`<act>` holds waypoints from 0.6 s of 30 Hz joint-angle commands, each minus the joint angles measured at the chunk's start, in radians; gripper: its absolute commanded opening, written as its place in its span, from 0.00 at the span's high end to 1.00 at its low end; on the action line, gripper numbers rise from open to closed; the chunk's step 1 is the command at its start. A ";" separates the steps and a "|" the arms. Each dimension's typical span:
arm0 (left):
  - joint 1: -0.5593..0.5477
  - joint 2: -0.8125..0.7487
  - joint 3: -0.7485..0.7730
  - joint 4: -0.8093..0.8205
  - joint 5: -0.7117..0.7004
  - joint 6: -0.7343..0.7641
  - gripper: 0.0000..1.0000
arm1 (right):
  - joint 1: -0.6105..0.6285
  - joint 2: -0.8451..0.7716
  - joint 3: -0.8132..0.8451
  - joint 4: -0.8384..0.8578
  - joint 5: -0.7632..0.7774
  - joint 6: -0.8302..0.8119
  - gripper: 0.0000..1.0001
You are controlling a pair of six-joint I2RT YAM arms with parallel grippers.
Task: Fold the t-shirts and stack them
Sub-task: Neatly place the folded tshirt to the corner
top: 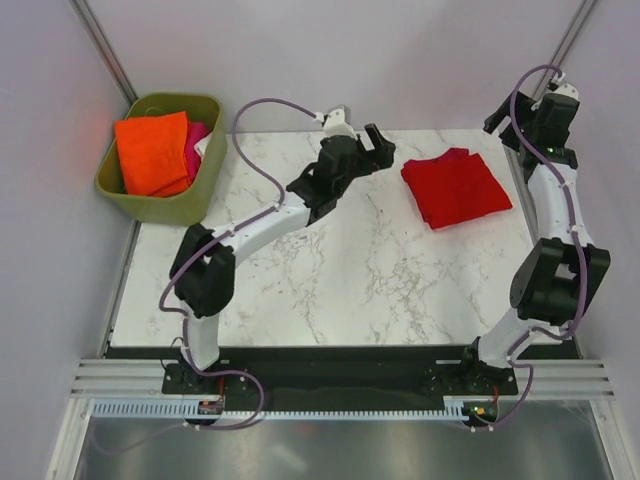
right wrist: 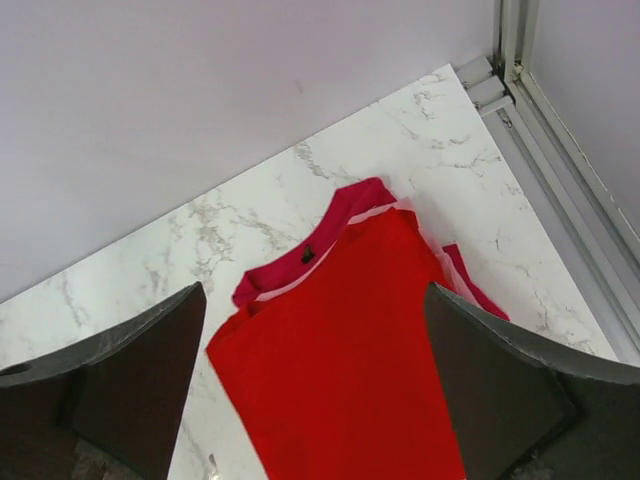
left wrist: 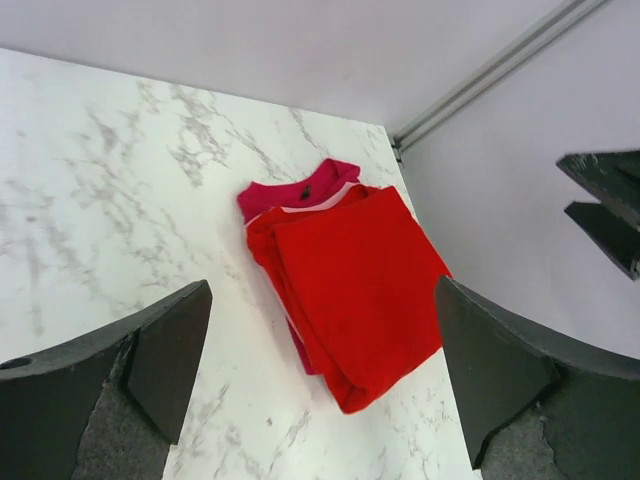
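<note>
A folded bright red t-shirt point(top: 457, 187) lies at the back right of the marble table, on top of a folded dark pink t-shirt that sticks out at the far edge. In the right wrist view the pink t-shirt point(right wrist: 330, 225) shows along the red t-shirt's point(right wrist: 350, 370) back and right edges. My left gripper point(top: 378, 145) is open, just left of the stack, holding nothing. My right gripper point(top: 500, 120) hovers open near the stack's back right corner, also holding nothing. The left wrist view has the red t-shirt point(left wrist: 360, 280) between the spread fingers point(left wrist: 170, 350).
An olive-green tub point(top: 160, 207) stands off the table's back left corner with folded orange cloth point(top: 152, 150) and some pink cloth point(top: 196, 140) inside. A metal frame post point(right wrist: 510, 40) rises at the back right corner, close to the right arm.
</note>
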 commanded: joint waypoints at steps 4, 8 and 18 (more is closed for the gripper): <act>0.061 -0.340 -0.316 -0.054 -0.094 0.100 0.00 | 0.038 -0.293 -0.258 0.084 -0.029 0.005 0.02; 0.110 -0.553 -0.539 -0.057 -0.097 0.110 0.00 | 0.108 -0.486 -0.472 0.111 0.067 0.030 0.02; 0.150 -1.012 -0.960 -0.121 -0.125 0.137 0.00 | 0.115 -0.554 -0.768 0.367 -0.339 0.288 0.35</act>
